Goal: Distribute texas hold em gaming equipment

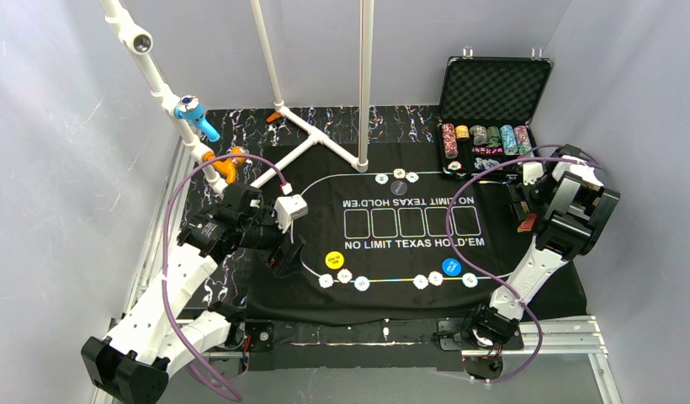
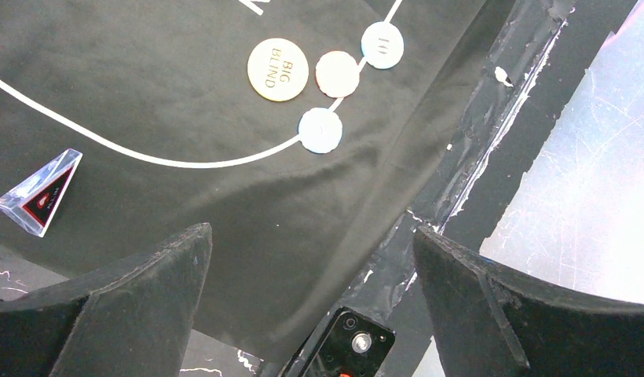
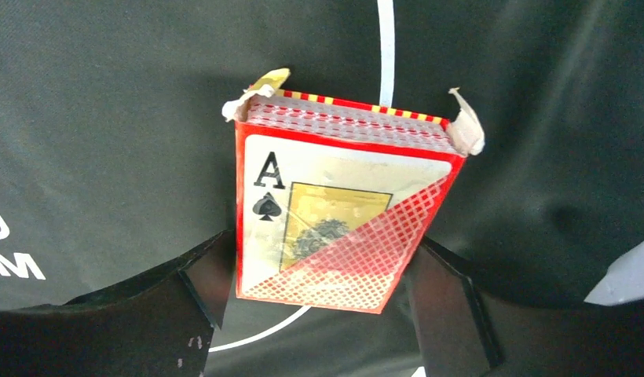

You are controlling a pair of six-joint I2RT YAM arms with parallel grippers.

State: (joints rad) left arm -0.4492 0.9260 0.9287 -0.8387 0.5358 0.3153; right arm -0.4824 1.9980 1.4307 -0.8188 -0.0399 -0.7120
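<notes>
From above: a black felt mat point(image 1: 321, 219) with white poker lettering; at its far right corner an open black case point(image 1: 493, 84) with rows of stacked chips point(image 1: 485, 139); white pipe framing point(image 1: 366, 84) at the back. On the mat's near curve, a yellow button disc point(image 1: 334, 259) and a blue button disc point(image 1: 451, 267), each among small pale poker chips point(image 1: 362, 284) dotted along the white line. A left arm point(image 1: 169, 295) bent low from the near-left corner, its left gripper point(image 1: 284, 252) over the mat's left edge; a right arm point(image 1: 527, 273) rising from the near base and folded back at the top, its right gripper point(image 1: 523, 217) aimed down at the mat's right side, something red between the fingers. From the left wrist: black fingers far apart with nothing between them, above the mat's near edge; ahead, the yellow disc marked BIG BLIND with three pale chips just beside it; off to the left, a clear triangular piece point(image 2: 38, 191) with a red mark, lying flat. From the right wrist: a red pack of playing cards point(image 3: 342, 220), ace of spades on its face, top flap torn open, card edges showing, upright between the two fingers point(image 3: 146, 314), both against its lower sides, over the mat's white line
</notes>
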